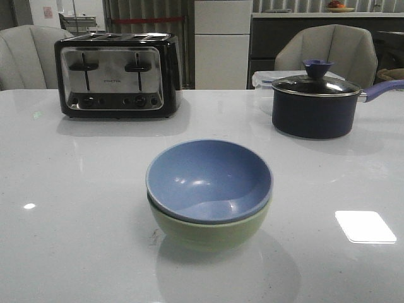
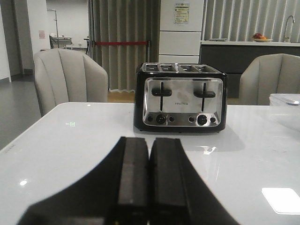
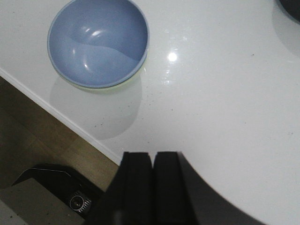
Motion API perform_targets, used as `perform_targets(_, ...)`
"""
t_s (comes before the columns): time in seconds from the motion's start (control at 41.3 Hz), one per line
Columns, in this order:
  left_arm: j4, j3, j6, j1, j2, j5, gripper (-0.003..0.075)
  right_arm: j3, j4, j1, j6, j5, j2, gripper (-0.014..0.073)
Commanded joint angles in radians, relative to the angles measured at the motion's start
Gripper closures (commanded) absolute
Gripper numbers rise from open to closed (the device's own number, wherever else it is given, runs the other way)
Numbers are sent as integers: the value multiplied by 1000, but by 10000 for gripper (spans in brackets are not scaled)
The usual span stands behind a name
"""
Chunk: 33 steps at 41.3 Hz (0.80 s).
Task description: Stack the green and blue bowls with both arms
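Note:
The dusty blue bowl [image 1: 209, 179] sits nested inside the pale green bowl [image 1: 211, 232] at the middle front of the white table. The right wrist view shows the same stack, the blue bowl [image 3: 97, 42] with a thin green rim [image 3: 123, 83] under it, near the table's edge. My left gripper [image 2: 149, 143] is shut and empty, level over the table and facing the toaster. My right gripper [image 3: 153, 157] is shut and empty, above the table and away from the bowls. Neither gripper shows in the front view.
A black and chrome toaster [image 1: 117, 75] stands at the back left. A dark saucepan [image 1: 315, 107] with a blue-knobbed glass lid stands at the back right, with a clear container behind it. Grey chairs stand behind the table. The table edge [image 3: 56, 115] drops to the floor.

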Motion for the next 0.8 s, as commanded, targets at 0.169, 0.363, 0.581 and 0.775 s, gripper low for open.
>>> perform_targets(0.169,0,4,-10,-5,-20,-94,627,130,-28,-173,-5,-277,-151,537)
perform_targets(0.363,0,4,-10,-5,-20,-94,627,383,-28,-382,-5,-576,-404,537)
perform_targets(0.581,0,4,-10,-5,-20,-94,627,650,-17,-483,-5,-765,-659,537)
perform_targets(0.775,0,4,-10,-5,-20,-94,627,743,-17,-484,-5,-773,-789,537)
